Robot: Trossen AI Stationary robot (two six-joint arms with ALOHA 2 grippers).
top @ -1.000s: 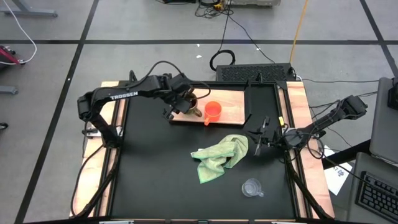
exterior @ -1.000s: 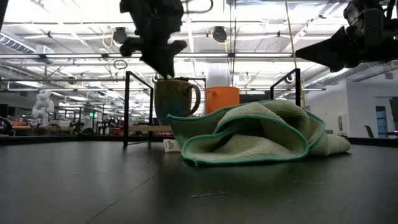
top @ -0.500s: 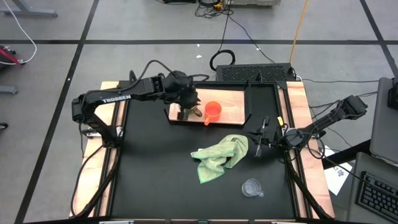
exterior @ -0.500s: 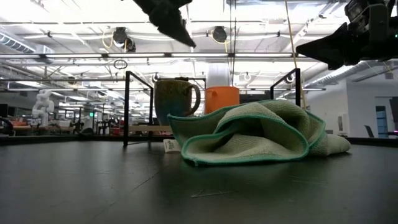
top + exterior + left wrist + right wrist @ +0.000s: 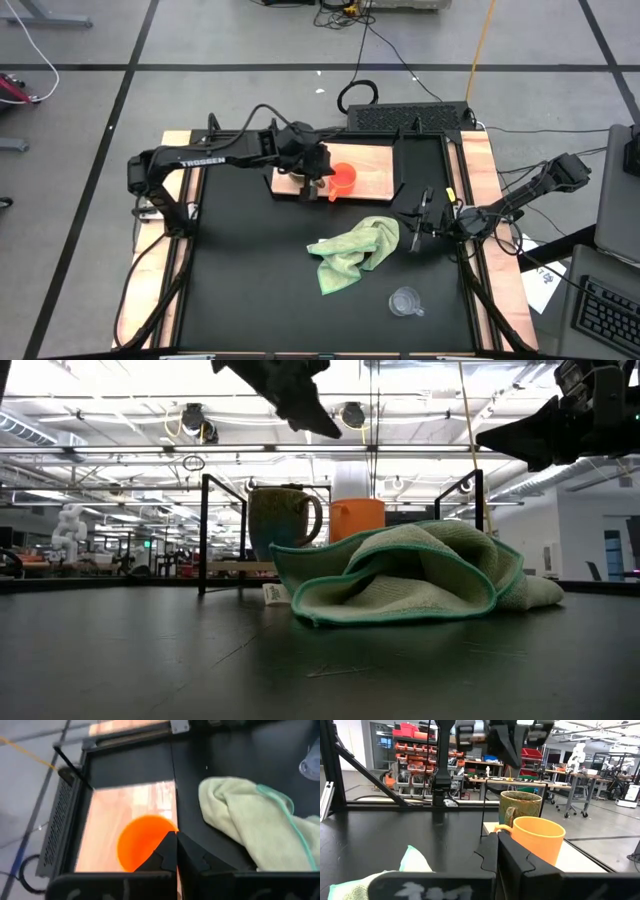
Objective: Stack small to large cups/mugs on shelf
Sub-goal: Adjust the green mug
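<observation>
While the left tool (image 5: 318, 178) hangs clenched and empty over the glossy brown mug (image 5: 283, 518) and small orange cup (image 5: 342, 179) on the light wooden shelf (image 5: 375, 180), dropping w/o reopening could topple either. Clear glass cup (image 5: 405, 301) sits on the table (image 5: 250, 270), well apart; right tool (image 5: 418, 225) clenched, idle.

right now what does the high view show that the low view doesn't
Only the high view shows the small clear glass cup on the black tabletop in front of the cloth, and the flat top of the wooden shelf.

Only the low view shows the brown mug whole, standing upright; from above, the left gripper covers it.

Both show the orange cup beside the mug on the shelf, the green cloth, and the shut left gripper raised above the cups.
</observation>
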